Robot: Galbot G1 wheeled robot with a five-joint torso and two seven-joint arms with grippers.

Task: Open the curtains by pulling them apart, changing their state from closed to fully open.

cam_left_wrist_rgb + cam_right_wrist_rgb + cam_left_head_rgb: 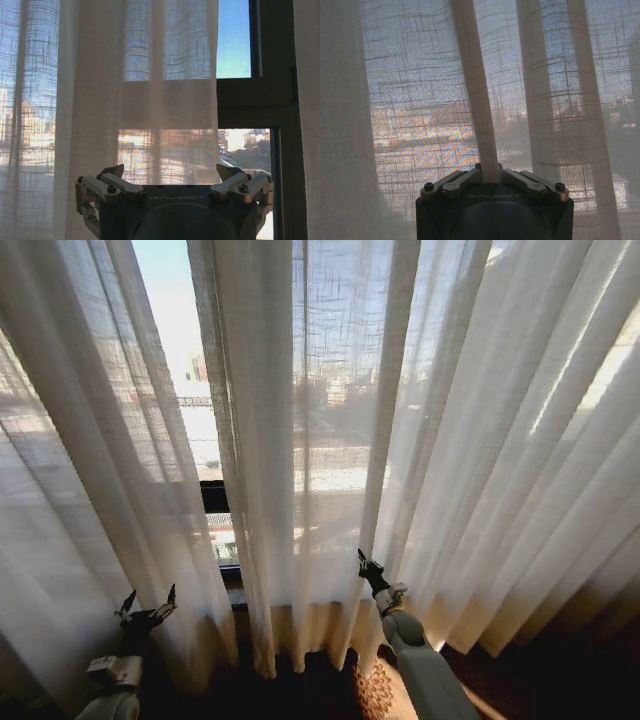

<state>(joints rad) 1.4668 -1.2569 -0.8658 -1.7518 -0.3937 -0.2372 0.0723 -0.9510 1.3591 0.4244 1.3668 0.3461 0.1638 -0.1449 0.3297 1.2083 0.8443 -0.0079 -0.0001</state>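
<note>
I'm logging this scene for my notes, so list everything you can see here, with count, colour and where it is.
curtains: two sheer white-cream pleated panels, hanging across the window, parted by a narrow gap left of centre.
window: one, dark frame, behind the curtains, seen bare through the gap, with sky and buildings outside.
floor: dark, below the curtain hems.
left gripper: one, dark, low on the left, fingers open, in front of the left panel near the gap.
right gripper: one, dark, on a grey arm, low and right of centre, shut on a pleat of the right panel.
</note>
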